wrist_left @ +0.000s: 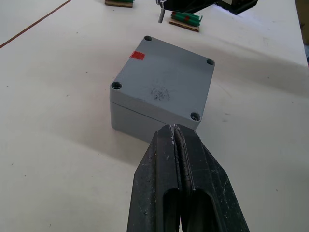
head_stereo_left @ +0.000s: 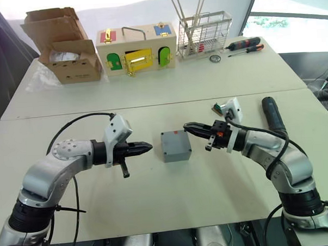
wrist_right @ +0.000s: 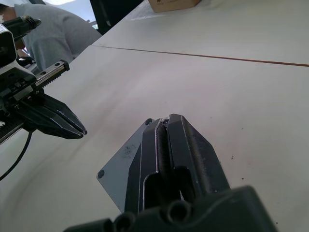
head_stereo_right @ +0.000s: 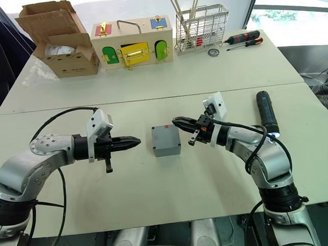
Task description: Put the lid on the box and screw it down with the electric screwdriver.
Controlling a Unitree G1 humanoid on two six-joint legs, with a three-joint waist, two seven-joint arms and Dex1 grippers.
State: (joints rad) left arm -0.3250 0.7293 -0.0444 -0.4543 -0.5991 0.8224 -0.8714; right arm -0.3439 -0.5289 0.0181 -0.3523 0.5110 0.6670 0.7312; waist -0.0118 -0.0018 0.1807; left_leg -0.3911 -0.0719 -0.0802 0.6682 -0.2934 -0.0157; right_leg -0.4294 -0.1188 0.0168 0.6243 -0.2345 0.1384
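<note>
White tabletop filled the scene. Both grippers, left and right, had fingers pressed together, flanking the box, grey, its lid seated, red-marked. The electric screwdriver lay beyond the right arm.

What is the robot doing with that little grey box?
The robot is closing up the grey box in the middle of the table. The lid already sits on top of it. The left gripper and right gripper are both shut and empty, one on each side of the box. The electric screwdriver lies on the table by the right arm, not picked up yet.
</note>
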